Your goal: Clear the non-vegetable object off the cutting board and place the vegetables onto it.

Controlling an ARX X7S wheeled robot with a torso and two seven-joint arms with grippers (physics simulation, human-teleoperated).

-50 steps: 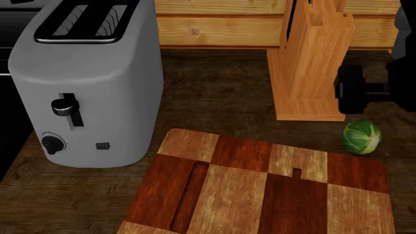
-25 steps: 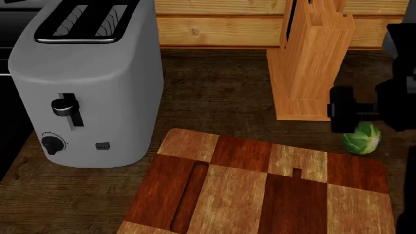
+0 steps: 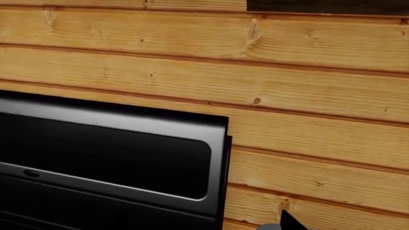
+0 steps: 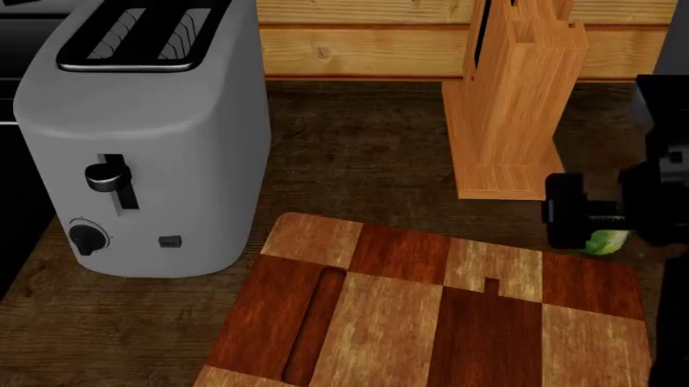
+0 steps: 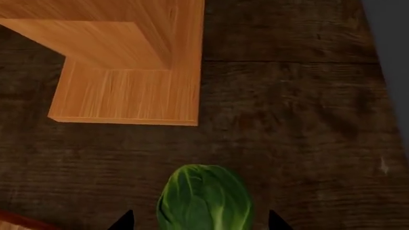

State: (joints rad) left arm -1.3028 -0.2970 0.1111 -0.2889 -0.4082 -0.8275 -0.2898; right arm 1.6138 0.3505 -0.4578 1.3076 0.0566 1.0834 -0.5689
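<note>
Nearest, at the bottom of the head view: cutting board (image 4: 431, 314), patchwork of tan and red-brown blocks, flat on the dark desk (image 4: 356, 161). Just past its upper-right corner, at right of frame: Brussels sprout (image 4: 606, 241) on the desk, mostly hidden under the right gripper (image 5: 199, 221). In the right wrist view, dark fingertips (image 5: 122, 221) on either side of the sprout — jaws apart, not touching it. Farther back: knife block (image 4: 515, 105) upper right, grey toaster (image 4: 140, 137) upper left, wooden wall (image 4: 356, 40) behind. Left gripper — only a dark tip at the wrist view's lower edge, jaws' state impossible to tell.
</note>
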